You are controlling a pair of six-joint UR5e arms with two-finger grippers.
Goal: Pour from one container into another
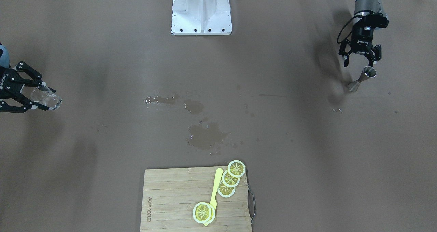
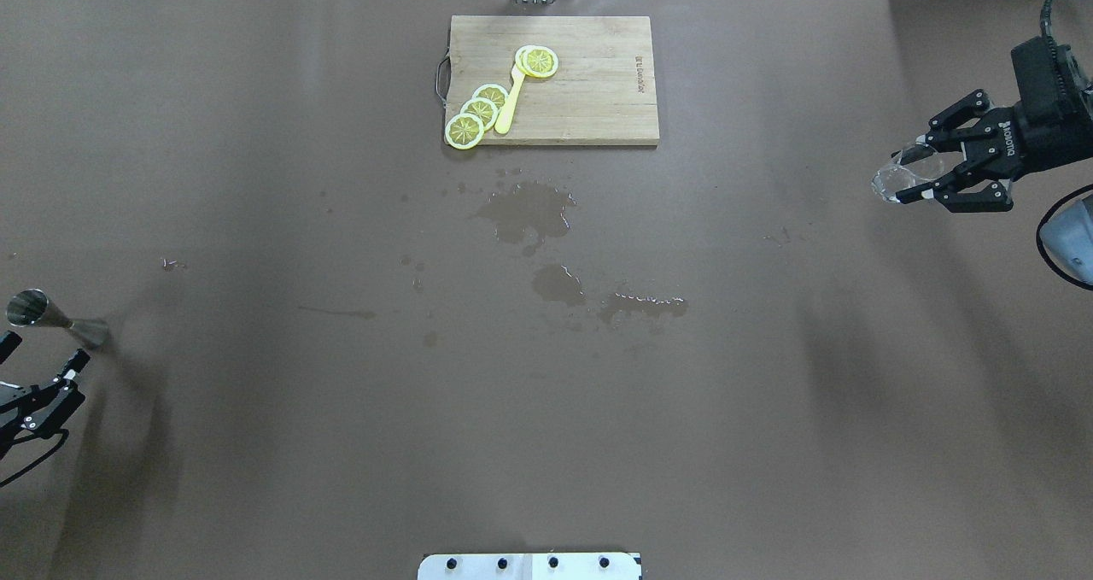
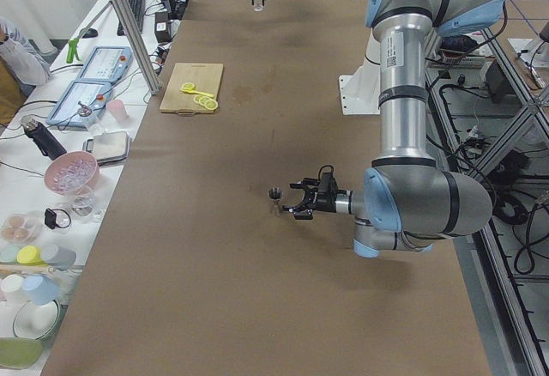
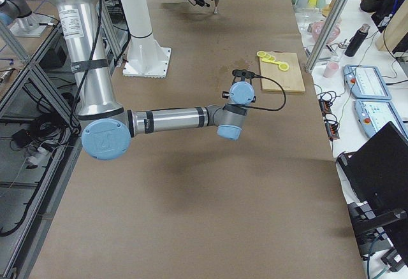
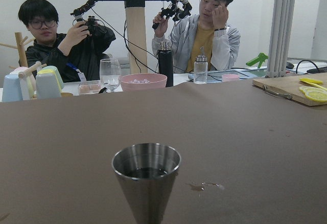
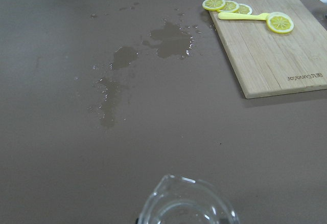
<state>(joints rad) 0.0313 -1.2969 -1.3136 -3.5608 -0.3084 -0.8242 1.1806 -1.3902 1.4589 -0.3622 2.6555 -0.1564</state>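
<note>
Right gripper (image 2: 922, 175) is closing partway on the glass tumbler (image 2: 893, 180), holding it at the table's (image 2: 768, 409) 3 o'clock edge in the overhead view. Left gripper (image 1: 358, 63) is hanging wide open, gripping nothing, just short of the upright steel jigger (image 1: 362, 78) at 9 o'clock.

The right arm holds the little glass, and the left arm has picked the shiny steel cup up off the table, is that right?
Not quite. The steel jigger stands on the table and is not lifted. The left end effector is open beside it, not gripping it, as the exterior front-facing view shows. The right end effector does hold the glass tumbler.
</note>
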